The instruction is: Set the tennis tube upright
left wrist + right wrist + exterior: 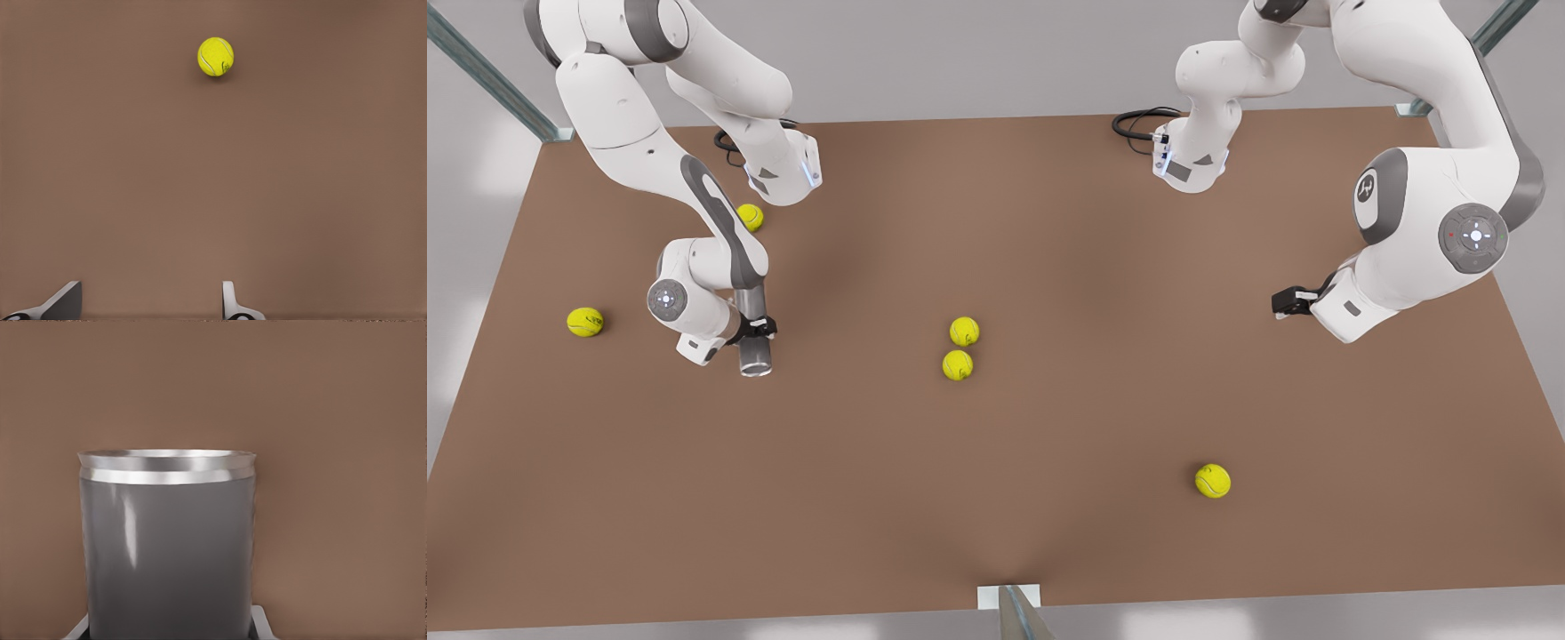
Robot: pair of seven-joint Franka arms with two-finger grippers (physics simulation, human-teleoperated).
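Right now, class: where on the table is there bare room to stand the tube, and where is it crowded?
The right gripper holds the tennis tube. Bare table lies in front of it, along the near edge up to the lone ball. Tighter: the ball pair mid-table. The left gripper waits, open, on the front view's right.

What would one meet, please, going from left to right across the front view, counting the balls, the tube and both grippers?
Yellow-green tennis ball → grey metallic tennis tube held by the right gripper, with another ball farther back → ball pair → lone ball → left gripper, waiting open.
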